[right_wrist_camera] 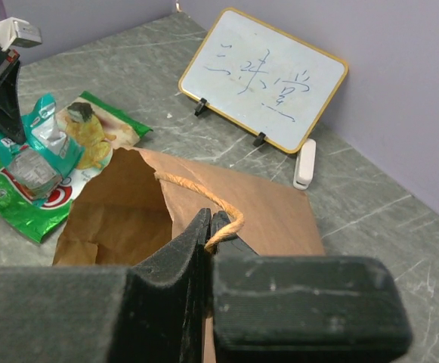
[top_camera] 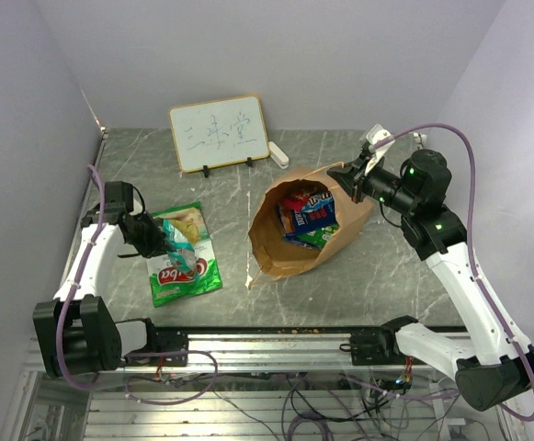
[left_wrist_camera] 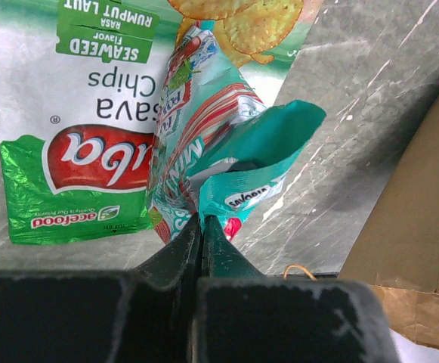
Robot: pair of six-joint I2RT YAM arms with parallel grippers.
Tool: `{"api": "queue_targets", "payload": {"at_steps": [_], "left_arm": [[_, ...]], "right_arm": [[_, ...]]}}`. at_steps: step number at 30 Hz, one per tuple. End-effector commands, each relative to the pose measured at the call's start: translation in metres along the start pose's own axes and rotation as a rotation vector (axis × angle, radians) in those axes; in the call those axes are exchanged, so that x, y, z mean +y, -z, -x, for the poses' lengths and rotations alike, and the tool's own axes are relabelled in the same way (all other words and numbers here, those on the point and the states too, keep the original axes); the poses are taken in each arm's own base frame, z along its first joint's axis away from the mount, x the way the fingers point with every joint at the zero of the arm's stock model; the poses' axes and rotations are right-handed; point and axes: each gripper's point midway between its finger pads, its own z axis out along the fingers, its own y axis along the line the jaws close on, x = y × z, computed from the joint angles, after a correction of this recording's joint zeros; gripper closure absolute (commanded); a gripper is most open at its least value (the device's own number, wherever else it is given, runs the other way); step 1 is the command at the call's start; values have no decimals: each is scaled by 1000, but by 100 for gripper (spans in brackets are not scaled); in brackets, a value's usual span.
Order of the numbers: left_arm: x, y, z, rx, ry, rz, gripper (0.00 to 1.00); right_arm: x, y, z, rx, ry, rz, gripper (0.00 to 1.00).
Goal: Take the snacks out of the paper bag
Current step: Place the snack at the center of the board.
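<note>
Right gripper (right_wrist_camera: 208, 225) pinches the paper bag (top_camera: 276, 257) at its 2 o'clock rim, likely propping it open. At 9 o'clock, left gripper (left_wrist_camera: 202, 227) clamps a teal packet (left_wrist_camera: 234, 144).

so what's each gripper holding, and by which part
Left gripper: teal packet, pinched at one edge. Right gripper: bag, pinched at its rim by the handle.
</note>
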Motion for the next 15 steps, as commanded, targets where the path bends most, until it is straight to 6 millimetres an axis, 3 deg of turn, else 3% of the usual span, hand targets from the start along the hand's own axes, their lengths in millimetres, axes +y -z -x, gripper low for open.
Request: {"api": "queue_targets", "payload": {"at_steps": [1, 3, 4, 8, 12, 13, 15], "left_arm": [[22, -4, 5, -25, -1, 108, 93], [20, -1, 7, -52, 32, 98, 93], [8, 2, 8, -61, 39, 40, 93], [-53, 18, 0, -22, 61, -233, 93], [-116, 42, -14, -30, -41, -411, 93], [-125, 45, -17, -21, -61, -435, 93], [-127, 46, -18, -16, -81, -410, 93]], "right_arm": [[0, -3, 10, -33, 10, 7, 100], [-1, -4, 10, -31, 9, 6, 100], [-1, -4, 11, -31, 10, 7, 100], [-3, -6, 11, -23, 14, 2, 100], [-5, -8, 10, -19, 15, 0, 100], [-5, -8, 10, -19, 15, 1, 100], [-6, -9, 12, -24, 16, 0, 100]]}}
